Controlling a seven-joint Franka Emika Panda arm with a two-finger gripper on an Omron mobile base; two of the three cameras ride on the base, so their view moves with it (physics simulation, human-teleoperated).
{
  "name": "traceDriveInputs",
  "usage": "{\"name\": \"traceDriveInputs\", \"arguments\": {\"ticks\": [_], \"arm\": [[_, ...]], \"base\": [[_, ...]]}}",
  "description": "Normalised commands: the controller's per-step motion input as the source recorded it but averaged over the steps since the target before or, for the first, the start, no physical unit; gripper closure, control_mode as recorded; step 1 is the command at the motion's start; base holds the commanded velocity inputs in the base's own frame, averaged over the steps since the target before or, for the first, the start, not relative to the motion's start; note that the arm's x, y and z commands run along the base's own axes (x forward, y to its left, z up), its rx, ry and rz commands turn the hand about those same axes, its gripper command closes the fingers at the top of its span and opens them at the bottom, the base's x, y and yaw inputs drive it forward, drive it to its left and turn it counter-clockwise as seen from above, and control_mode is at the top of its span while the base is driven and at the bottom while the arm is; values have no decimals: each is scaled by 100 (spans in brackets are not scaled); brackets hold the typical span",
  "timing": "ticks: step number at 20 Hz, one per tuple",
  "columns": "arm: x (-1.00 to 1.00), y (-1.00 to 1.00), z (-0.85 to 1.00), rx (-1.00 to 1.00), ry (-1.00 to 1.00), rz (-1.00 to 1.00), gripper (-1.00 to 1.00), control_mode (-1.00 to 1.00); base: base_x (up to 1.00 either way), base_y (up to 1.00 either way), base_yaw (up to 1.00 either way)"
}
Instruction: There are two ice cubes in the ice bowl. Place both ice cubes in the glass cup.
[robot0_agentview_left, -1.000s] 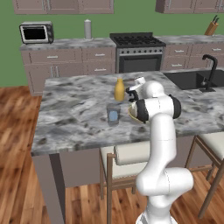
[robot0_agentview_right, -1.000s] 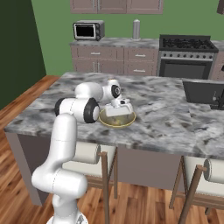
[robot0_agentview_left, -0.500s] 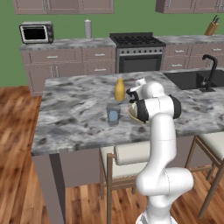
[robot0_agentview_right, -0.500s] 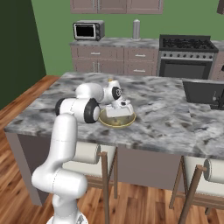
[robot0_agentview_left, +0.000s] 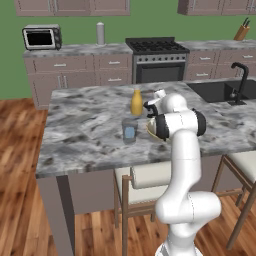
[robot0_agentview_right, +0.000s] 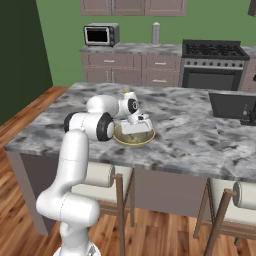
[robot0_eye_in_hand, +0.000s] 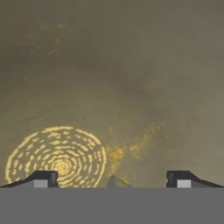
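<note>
**Ice cube between the fingertips, not yet gripped**

Compared with a second ago, the gripper (robot0_agentview_right: 136, 129) has held almost still at the bowl (robot0_agentview_right: 134, 137), jaws wide. One ice cube (robot0_eye_in_hand: 114, 182) peeks between the fingertips (robot0_eye_in_hand: 41, 178). The cup (robot0_agentview_left: 129, 130) stands just beside the bowl; closing looks next.

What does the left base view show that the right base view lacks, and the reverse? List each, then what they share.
Left base view: the glass cup on the counter, and a knife block. Right base view: the ice bowl with its full rim, the open gripper down inside it. Both: microwave, stove, marble counter.
</note>
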Motion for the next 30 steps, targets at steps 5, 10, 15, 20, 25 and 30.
{"name": "traceDriveInputs", "arguments": {"ticks": [5, 10, 15, 20, 25, 30], "arm": [[-53, -16, -12, 0, -2, 3, -100, -100], [-38, -5, 0, 0, -10, 15, -100, -100], [2, 2, 0, 0, -9, 12, -100, -100], [44, 4, 0, 0, -6, 0, -100, -100], [43, 0, 0, 0, 1, 0, -100, -100], [5, 0, -17, 0, 15, 0, -100, -100]], "base": [[0, 0, 0], [0, 0, 0], [0, 0, 0], [0, 0, 0], [0, 0, 0], [0, 0, 0]]}}
